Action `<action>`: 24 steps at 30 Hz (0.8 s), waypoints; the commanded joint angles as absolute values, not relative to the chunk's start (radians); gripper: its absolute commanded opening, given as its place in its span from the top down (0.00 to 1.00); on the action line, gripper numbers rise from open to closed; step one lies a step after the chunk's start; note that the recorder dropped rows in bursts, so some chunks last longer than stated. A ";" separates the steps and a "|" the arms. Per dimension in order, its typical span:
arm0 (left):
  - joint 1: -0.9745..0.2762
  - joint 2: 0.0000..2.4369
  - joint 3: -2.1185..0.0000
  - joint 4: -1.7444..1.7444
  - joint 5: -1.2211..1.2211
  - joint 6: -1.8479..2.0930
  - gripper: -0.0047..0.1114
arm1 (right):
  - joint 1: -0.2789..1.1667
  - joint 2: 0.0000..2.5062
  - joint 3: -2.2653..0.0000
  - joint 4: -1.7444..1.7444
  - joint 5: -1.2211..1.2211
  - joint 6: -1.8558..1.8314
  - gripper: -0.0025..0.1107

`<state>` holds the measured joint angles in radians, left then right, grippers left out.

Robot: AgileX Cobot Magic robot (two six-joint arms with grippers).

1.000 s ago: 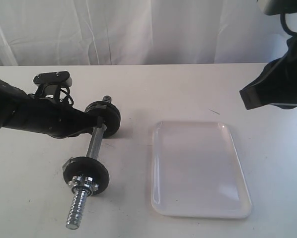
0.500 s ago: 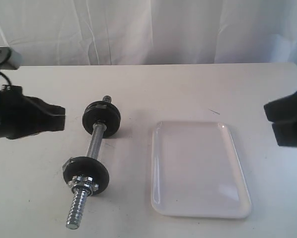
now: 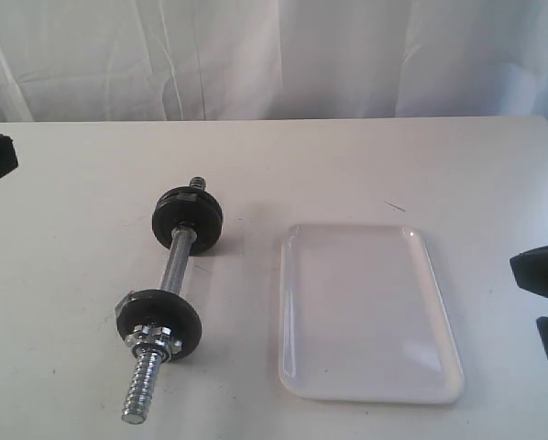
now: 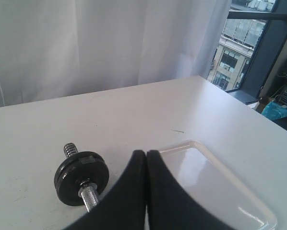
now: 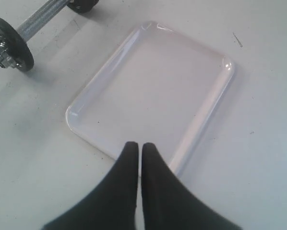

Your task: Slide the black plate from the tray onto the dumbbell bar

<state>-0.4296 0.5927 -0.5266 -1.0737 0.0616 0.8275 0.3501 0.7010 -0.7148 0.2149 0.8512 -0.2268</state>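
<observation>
The tray (image 3: 366,312) is lying on the bench (image 3: 347,165) with nothing in it, so the black plate is no longer where the task starts it. Just beside the tray, on the left arm's side, the dumbbell bar (image 3: 175,266) is resting on two black disc groups. The far disc (image 3: 188,218) is looking thicker than the near disc (image 3: 159,318). The black plate is probably sitting on the rod already, though I cannot tell it apart from the fixed ones. The near disc is being backed by silver nuts (image 3: 153,339), with a long threaded end (image 3: 141,390) sticking out past them. The bar is lying roughly parallel to the tray's long side, which seems meant to keep the carry short.

The left hand (image 4: 146,152) is hovering well apart from the tray, beyond the bar. Its fingers are pressed together on nothing and pointing towards the far disc and the tray's corner. The right hand (image 5: 136,144) is hanging off the tray's opposite side, likewise pinched shut and empty, and is aiming back at the tray's rim. Both are showing only as dark slivers at the edges of the exterior view.
</observation>
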 commanded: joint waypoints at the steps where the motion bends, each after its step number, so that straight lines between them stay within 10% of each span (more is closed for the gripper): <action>1: -0.433 0.579 -0.519 -1.082 0.074 0.833 0.96 | 0.345 0.697 -0.709 0.215 0.843 -0.224 0.95; 24: -0.431 0.579 -0.519 -1.082 0.080 0.833 0.96 | 0.340 0.246 -0.233 0.119 0.268 -0.137 0.95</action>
